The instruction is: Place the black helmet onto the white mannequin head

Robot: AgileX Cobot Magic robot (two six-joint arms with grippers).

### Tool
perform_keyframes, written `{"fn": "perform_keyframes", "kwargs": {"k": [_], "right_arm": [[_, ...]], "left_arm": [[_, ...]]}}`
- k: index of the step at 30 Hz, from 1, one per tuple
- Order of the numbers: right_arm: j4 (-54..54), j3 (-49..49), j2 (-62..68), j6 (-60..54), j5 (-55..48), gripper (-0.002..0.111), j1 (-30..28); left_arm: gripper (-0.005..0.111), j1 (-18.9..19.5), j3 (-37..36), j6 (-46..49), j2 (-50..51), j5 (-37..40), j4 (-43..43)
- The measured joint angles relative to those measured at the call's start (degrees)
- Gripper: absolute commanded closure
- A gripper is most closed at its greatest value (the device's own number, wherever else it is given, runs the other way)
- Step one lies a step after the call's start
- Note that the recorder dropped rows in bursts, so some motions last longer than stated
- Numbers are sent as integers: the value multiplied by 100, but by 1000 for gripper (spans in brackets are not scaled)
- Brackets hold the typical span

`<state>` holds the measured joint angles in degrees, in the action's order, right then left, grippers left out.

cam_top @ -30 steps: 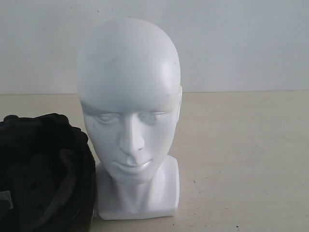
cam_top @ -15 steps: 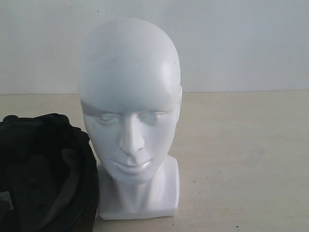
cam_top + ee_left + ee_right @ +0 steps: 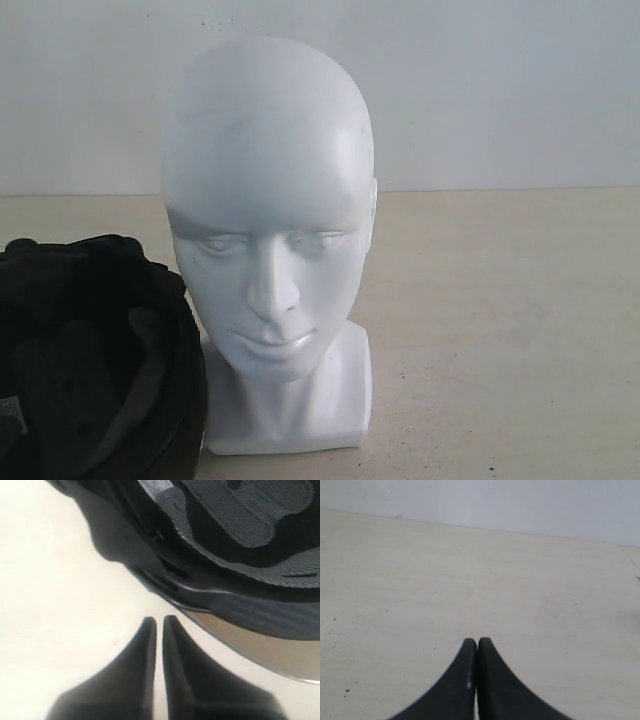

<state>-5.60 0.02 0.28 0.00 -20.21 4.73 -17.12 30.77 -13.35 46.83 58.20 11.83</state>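
Black helmet (image 3: 90, 360) nearest, padded lining showing, on pale speckled table (image 3: 500, 330), just beside upright white mannequin head (image 3: 268, 200). Plain white wall (image 3: 500, 90) behind. Left gripper (image 3: 159, 622) pinched closed, empty, near helmet rim. Right gripper (image 3: 477, 642) closed, empty, above table.

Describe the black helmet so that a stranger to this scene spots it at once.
On the pale table, find the white mannequin head standing upright. The black helmet lies right beside its neck base, at the exterior view's lower left edge. It is the only dark thing there, turned so its padded lining shows.
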Motion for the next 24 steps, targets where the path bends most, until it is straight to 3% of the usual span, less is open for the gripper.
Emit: {"fn": "perform_keyframes", "kwargs": {"k": [6,11,16,24], "right_arm": [[0,0,0,0,0,108,0],[0,0,0,0,0,108,0],[0,0,0,0,0,108,0],[0,0,0,0,0,108,0]], "left_arm": [[102,0,23,-91,0,61,214],[102,0,133,402,-68,151,-959],[102,0,156,833,-68,-394,-2043],[102,0,156,893,657,-656,-1698]]}}
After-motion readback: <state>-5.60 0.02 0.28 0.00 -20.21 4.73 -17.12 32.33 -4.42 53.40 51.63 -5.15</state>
